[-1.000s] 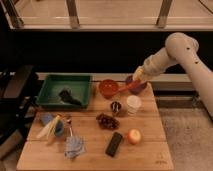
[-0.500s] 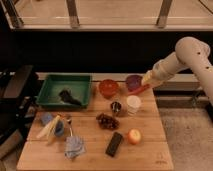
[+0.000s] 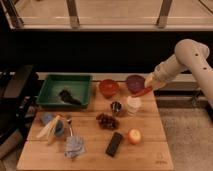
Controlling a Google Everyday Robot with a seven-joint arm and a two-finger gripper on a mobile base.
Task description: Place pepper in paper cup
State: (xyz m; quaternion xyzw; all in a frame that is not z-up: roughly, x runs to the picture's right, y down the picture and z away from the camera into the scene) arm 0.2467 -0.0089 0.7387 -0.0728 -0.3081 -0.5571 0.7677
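The pepper (image 3: 142, 92) is a slender red-orange shape hanging from my gripper (image 3: 148, 88), which is shut on it. It is held just above and slightly right of the paper cup (image 3: 133, 105), a short white cup standing on the wooden table (image 3: 150, 155) right of centre. The white arm (image 3: 187, 57) reaches in from the upper right. The pepper's upper end is hidden by the gripper.
A small metal cup (image 3: 116, 106) stands left of the paper cup. A red bowl (image 3: 108, 87) and a purple bowl (image 3: 135, 82) sit behind. Grapes (image 3: 105, 120), a black bar (image 3: 114, 143), an orange fruit (image 3: 134, 136), a green tray (image 3: 65, 90) and blue items (image 3: 74, 146) lie elsewhere.
The arm has swung to the right and the gripper has moved with the pepper from beside the red bowl to just above the paper cup's right side.
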